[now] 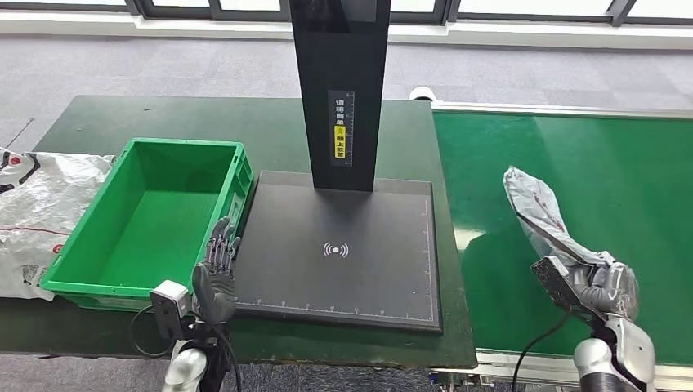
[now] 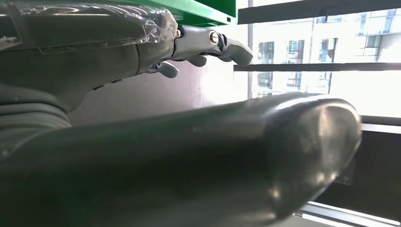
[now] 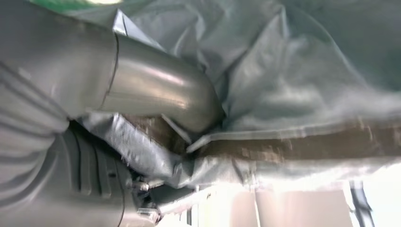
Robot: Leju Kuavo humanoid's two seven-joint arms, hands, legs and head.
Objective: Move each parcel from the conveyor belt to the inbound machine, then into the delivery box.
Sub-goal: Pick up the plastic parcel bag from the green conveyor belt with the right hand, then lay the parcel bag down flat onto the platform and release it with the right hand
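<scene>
A crumpled grey plastic parcel is held up above the green conveyor belt at the right, its near end in my right hand, which grips it. In the right wrist view the thumb presses into the grey parcel film. The black inbound machine plate with its upright post stands in the middle. The green delivery box is empty at the left. My left hand hovers between box and plate, fingers straight and apart, holding nothing; its fingers show in the left wrist view.
Several white and grey parcel bags lie left of the box on the dark green table. The belt's metal rim runs along the far side. Grey carpet and a window line lie beyond.
</scene>
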